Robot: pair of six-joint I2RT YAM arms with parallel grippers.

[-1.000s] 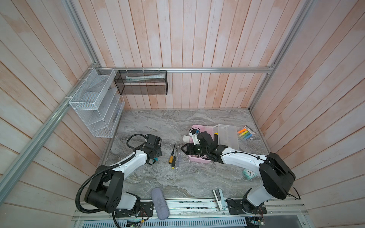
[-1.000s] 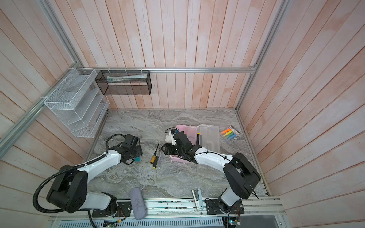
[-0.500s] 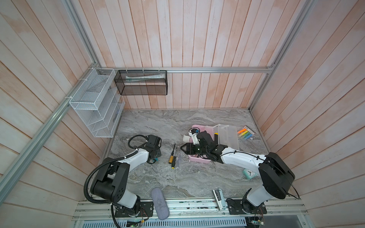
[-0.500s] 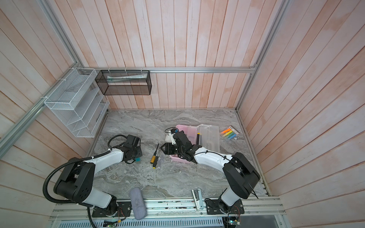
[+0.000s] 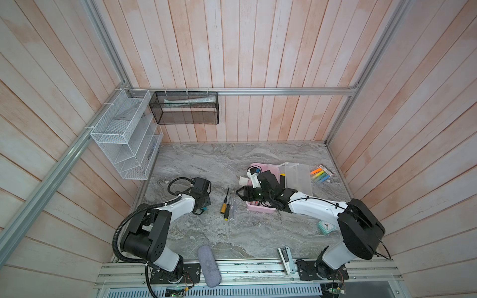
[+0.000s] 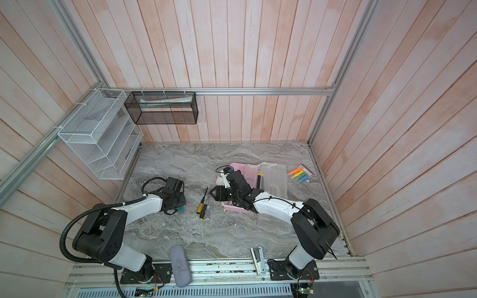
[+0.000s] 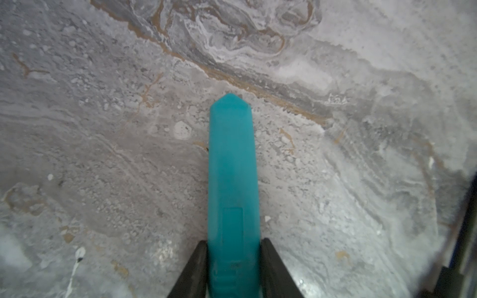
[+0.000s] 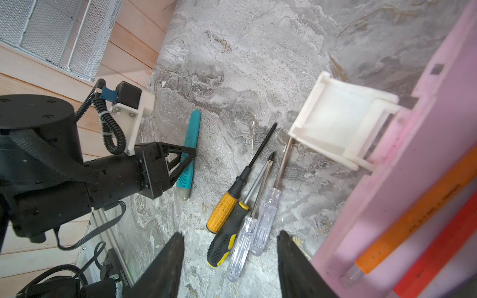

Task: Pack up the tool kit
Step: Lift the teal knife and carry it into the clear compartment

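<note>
This looks like a robot test cell in a lab. Plank walls (image 5: 258, 51) close a small booth on three sides, and an aluminium frame (image 5: 284, 90) runs along them. The bench (image 5: 206, 160) has a marble-look top. A left arm (image 5: 180, 206) and a right arm (image 5: 315, 207) stand on a metal rail (image 5: 245, 269) at its front edge. A white mesh rack (image 5: 121, 134) and a black mesh basket (image 5: 185, 108) hang from the frame above the back left corner.
</note>
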